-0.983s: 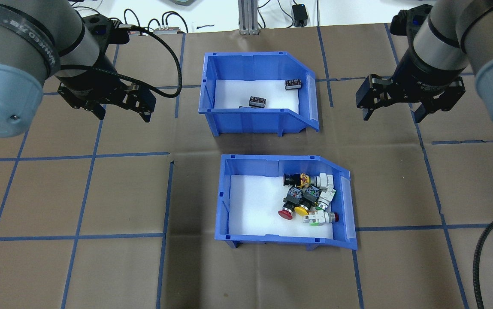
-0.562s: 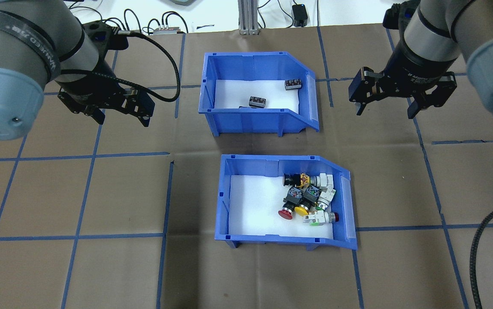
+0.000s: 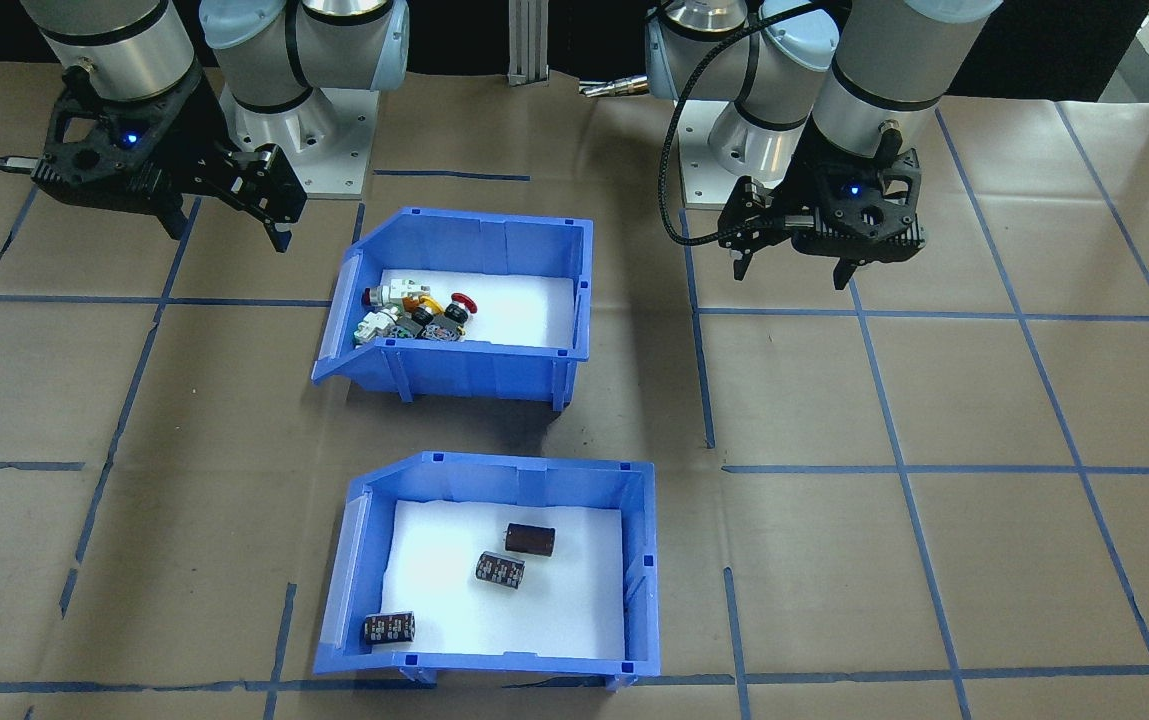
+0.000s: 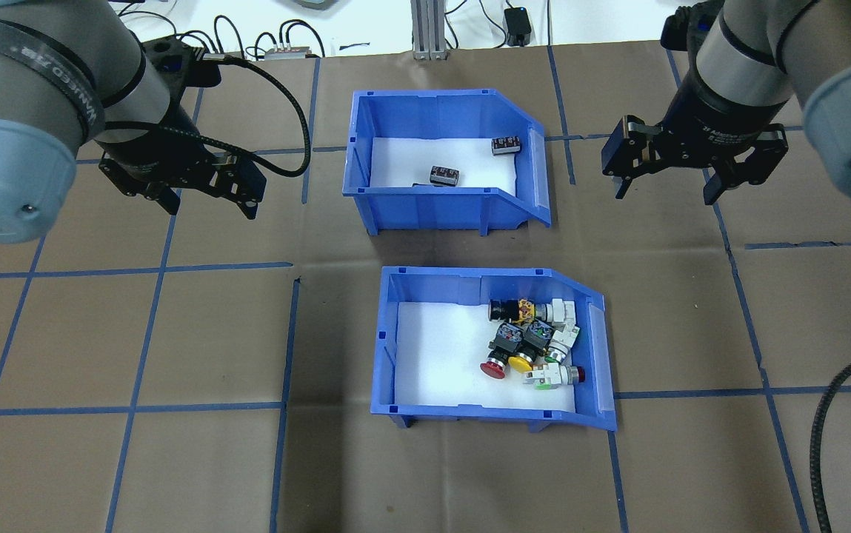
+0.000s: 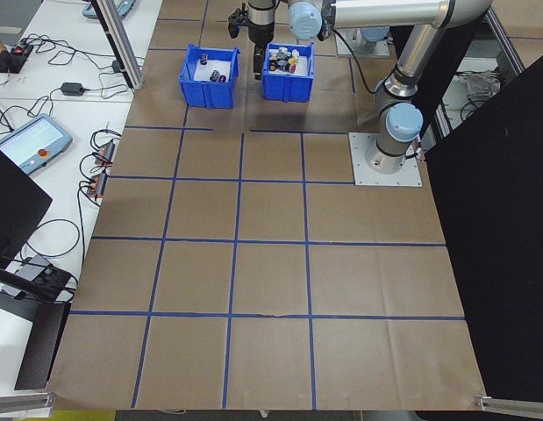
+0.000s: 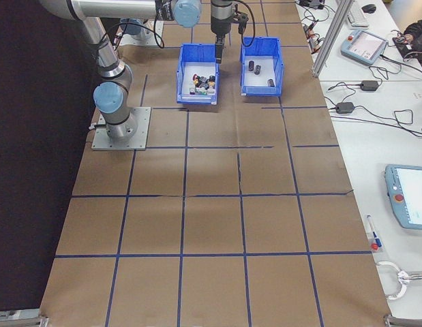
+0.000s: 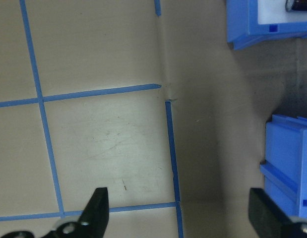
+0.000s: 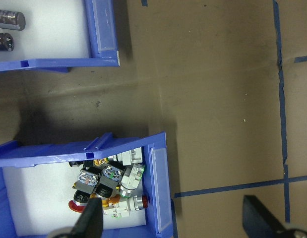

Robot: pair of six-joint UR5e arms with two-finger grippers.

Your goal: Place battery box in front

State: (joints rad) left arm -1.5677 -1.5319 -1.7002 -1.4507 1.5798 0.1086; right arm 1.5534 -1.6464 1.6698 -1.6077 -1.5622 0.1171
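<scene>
Bare brown worktop [image 4: 136,333] lies on either side of two blue bins set one behind the other, the battery box [image 4: 440,203] farther from the robot than the switch bin [image 4: 484,418], its open front facing the robot's right. The left hand [image 4: 207,196] and right hand [image 4: 666,181] hover wide open and empty, flanking the battery box. The front-facing view shows all three cells [image 3: 500,570]; the overhead shows two.

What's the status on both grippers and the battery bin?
Left gripper open, empty; right gripper open, empty. Blue plastic battery box untouched, behind the blue bin of colourful push-button switches. Nothing blocks either arm.
</scene>
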